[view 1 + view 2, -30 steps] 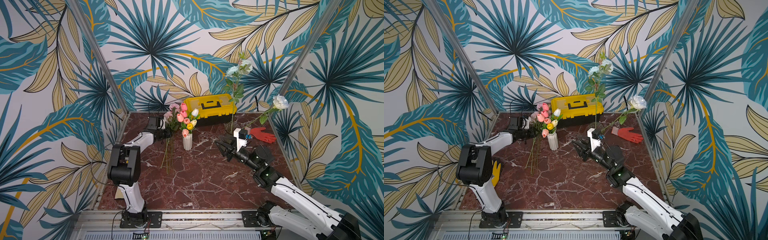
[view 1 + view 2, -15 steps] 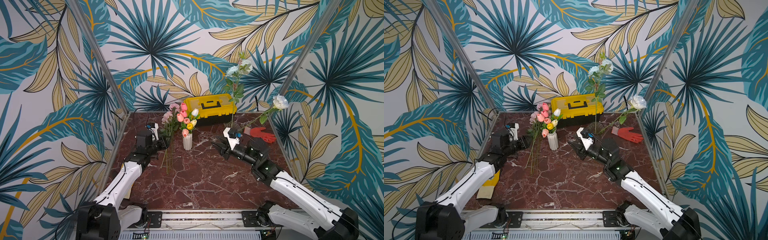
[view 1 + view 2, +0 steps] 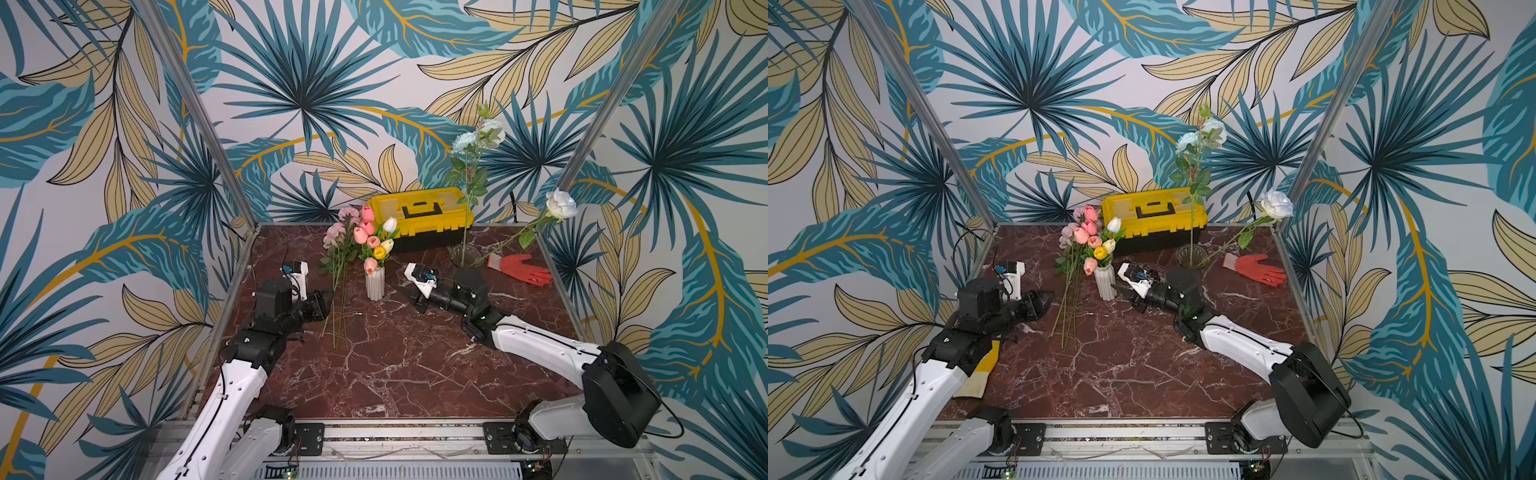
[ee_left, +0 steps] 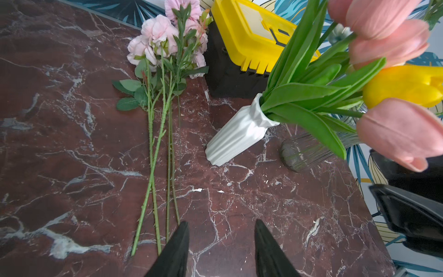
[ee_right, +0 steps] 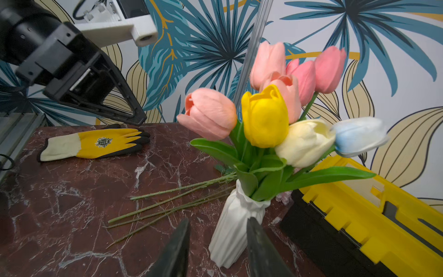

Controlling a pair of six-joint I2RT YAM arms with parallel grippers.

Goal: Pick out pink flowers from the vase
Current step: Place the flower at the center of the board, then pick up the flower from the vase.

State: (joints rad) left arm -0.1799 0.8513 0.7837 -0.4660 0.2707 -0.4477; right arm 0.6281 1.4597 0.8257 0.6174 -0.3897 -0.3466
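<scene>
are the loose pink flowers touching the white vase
Apart. The left wrist view shows bare marble tabletop between the pale pink long-stemmed flowers and the white ribbed ceramic vase.

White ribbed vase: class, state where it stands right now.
In both top views the white ribbed vase stands upright just in front of the yellow toolbox, with the laid-out pink flowers beside it on the left arm's side.

Yellow toolbox (image 3: 419, 210), red glove (image 3: 521, 268), yellow glove (image 5: 96, 144)

Glossy veined marble table (image 3: 395, 374), matt ribbed white vase (image 3: 375, 284), shiny plastic toolbox (image 3: 446, 203)
</scene>
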